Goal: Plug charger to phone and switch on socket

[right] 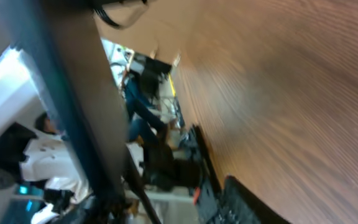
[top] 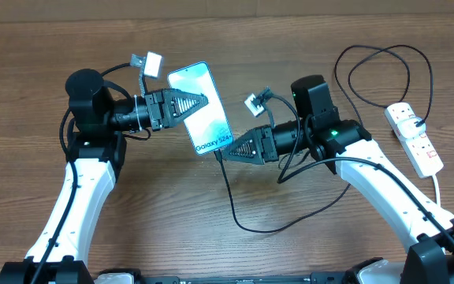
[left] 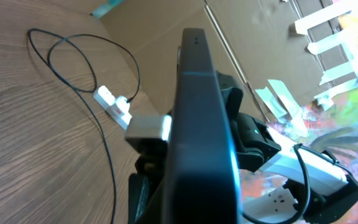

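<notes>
Slim black-edged phone, screen up and lit light blue with "Galaxy S24", lifted off the bench, slanted, pinched at its left edge by the left claw. Thin black charger trailing from the phone's lower end, seating unclear, curving below the phone, then looping far to its right. Long white socket flat, well right of the phone.

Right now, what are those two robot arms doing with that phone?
The left tool is gripping the phone, whose screen is lit. The right tool is at the phone's bottom end, right where the thin black charger meets it. I cannot tell if the plug is fully in, but that tool is partly open. The white socket lies out by the right arm, and the black charger cable is plugged into it.
</notes>
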Controlling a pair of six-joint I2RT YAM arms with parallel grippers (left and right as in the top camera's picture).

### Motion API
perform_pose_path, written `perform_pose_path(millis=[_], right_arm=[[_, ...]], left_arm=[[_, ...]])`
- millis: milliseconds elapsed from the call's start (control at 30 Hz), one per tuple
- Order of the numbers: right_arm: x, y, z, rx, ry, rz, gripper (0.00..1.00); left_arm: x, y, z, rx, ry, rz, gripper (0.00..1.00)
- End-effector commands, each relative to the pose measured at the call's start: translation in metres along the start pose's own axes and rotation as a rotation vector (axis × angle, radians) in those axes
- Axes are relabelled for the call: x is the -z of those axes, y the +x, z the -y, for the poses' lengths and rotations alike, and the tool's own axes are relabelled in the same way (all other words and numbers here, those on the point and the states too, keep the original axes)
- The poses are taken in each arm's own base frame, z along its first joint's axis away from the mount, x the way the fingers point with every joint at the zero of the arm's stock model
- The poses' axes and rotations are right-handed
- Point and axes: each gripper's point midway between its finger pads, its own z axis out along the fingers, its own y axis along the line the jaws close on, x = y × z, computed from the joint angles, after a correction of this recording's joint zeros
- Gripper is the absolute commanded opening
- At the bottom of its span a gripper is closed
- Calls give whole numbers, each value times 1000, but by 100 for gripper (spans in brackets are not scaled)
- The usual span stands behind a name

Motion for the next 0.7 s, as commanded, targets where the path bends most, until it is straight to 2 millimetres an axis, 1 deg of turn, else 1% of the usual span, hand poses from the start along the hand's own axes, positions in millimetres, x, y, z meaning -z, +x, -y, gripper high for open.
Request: perform_pose_path(millis=[0, 133, 233, 300, 367, 433, 533, 667], right_arm=[[-3, 5, 1, 74, 16, -17, 50], [-7, 9, -2, 67, 6, -33, 48], [-8, 12, -10, 72, -42, -48, 48], [-9, 13, -14, 76, -61, -55, 48], [-9, 13, -14, 78, -61, -56, 46], [-10, 13, -15, 83, -62, -55, 40], [-10, 12, -15, 87, -66, -54, 28], [-10, 12, -15, 89, -65, -54, 21]], left_arm=[[-1, -7, 6, -63, -9, 20, 4], [-1, -11, 2, -63, -30, 44, 4], [-1, -14, -1, -74, -47, 60, 4], [-1, -14, -5, -64, -59, 66, 4], [-1, -13, -10, -41, -70, 65, 4], [-2, -10, -14, -16, -75, 58, 4], [-2, -6, -21, 25, -84, 50, 4], [-2, -5, -23, 33, -80, 41, 4]])
